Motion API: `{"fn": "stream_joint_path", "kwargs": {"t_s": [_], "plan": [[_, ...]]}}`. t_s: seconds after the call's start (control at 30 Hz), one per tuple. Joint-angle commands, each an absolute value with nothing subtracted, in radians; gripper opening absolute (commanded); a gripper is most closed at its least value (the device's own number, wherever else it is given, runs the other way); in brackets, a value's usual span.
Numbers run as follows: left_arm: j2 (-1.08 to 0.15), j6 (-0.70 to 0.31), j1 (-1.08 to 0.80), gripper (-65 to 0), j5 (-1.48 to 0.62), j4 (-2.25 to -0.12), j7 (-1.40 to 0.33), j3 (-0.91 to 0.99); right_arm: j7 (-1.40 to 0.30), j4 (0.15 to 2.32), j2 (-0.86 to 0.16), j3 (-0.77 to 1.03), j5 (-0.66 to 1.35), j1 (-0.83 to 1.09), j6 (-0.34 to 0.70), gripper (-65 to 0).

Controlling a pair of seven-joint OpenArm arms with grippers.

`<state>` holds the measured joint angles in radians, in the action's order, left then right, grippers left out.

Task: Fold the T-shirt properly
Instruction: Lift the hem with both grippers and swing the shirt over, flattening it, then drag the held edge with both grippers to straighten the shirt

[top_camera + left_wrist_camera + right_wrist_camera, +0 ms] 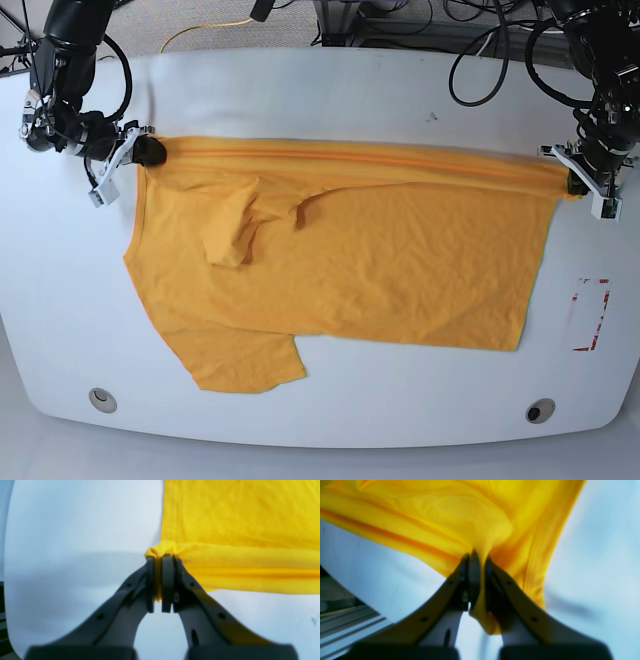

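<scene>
The left gripper (pixel 161 580) and right gripper (pixel 476 580) are each pinching a far corner of the T-shirt (pixel 340 260), stretching that edge taut above the white table (pixel 330 85), so both arms are probably needing to travel level and together to lay an even fold.

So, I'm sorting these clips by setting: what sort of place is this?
Probably a robotics lab bench: a white table with a T-shirt stretched between two arm-mounted pincers, and loose cables behind it.
</scene>
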<state>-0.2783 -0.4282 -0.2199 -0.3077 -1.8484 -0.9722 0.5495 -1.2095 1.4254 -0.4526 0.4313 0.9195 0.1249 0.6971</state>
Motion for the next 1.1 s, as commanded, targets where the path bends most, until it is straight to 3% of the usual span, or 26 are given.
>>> {"fn": "stream_joint_path", "kwargs": {"t_s": [0.0,0.03,0.13,0.3,0.37,0.57,0.8,1.07], "plan": [[-0.298,-0.423,-0.225,-65.0,-0.302,-1.863,-0.949,0.558,-1.194,1.448,-0.461,0.437,0.944,0.148,0.698,-65.0],[-0.298,-0.423,-0.229,-65.0,-0.302,-1.863,-0.949,0.558,-1.194,1.448,-0.455,0.437,0.946,0.162,0.698,-64.4],[-0.298,-0.423,-0.237,-65.0,-0.3,-1.863,-0.949,0.558,-1.194,1.468,-0.449,0.437,0.94,0.196,0.698,-54.4],[-0.325,-0.423,-0.237,-65.0,-0.298,-1.863,-0.954,0.558,-1.194,1.586,-0.444,0.438,0.949,0.257,0.698,-26.5],[-0.335,-0.423,-0.237,-65.0,-0.298,-1.863,-0.954,0.558,-1.194,1.656,-0.441,0.461,0.949,0.292,0.698,-21.6],[-0.357,-0.423,-0.231,-65.0,-0.302,-1.863,-0.951,0.549,-1.204,1.804,-0.366,0.599,0.941,0.329,0.698,-20.9],[-0.357,-0.423,-0.176,-65.0,-0.3,-1.862,-0.955,0.535,-1.208,1.784,-0.355,0.602,0.938,0.32,0.698,-21.1],[-0.387,-0.423,-0.142,-65.0,-0.306,-1.793,-0.951,0.533,-1.204,1.767,-0.277,0.598,0.938,0.321,0.698,-21.2]]}}
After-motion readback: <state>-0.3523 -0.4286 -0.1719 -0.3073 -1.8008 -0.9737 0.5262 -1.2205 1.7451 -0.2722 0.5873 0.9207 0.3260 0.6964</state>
